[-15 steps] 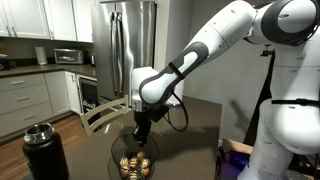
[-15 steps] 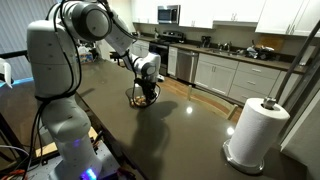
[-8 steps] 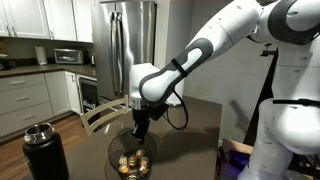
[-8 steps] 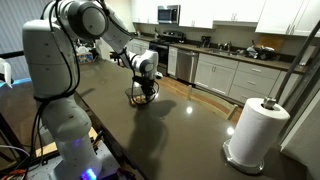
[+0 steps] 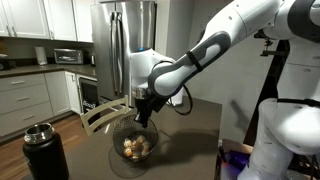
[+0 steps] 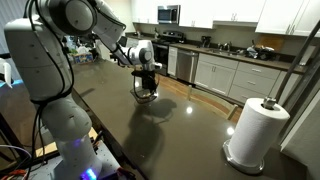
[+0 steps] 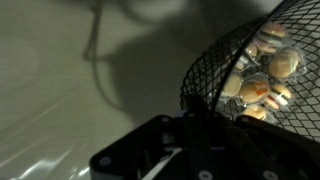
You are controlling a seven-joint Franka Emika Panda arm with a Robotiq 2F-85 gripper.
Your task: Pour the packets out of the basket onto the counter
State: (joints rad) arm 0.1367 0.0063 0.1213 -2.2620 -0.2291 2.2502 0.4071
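The jaws pinch the upper rim of the wire mesh basket (image 5: 135,143), pressed together on the thin wire. In an exterior view we see the black flask (image 5: 44,152) with its metal neck standing well to the left of the jaws and lower. Directly beneath the jaws the basket hangs, seemingly clear of the dark counter (image 6: 190,130), with its shadow under it. The tan packets (image 7: 262,80) lie heaped in its bottom; in the wrist view we find them just right of the jaws, behind the mesh. Far to the right of the jaws, a paper towel roll (image 6: 257,128) stands upright on the counter.
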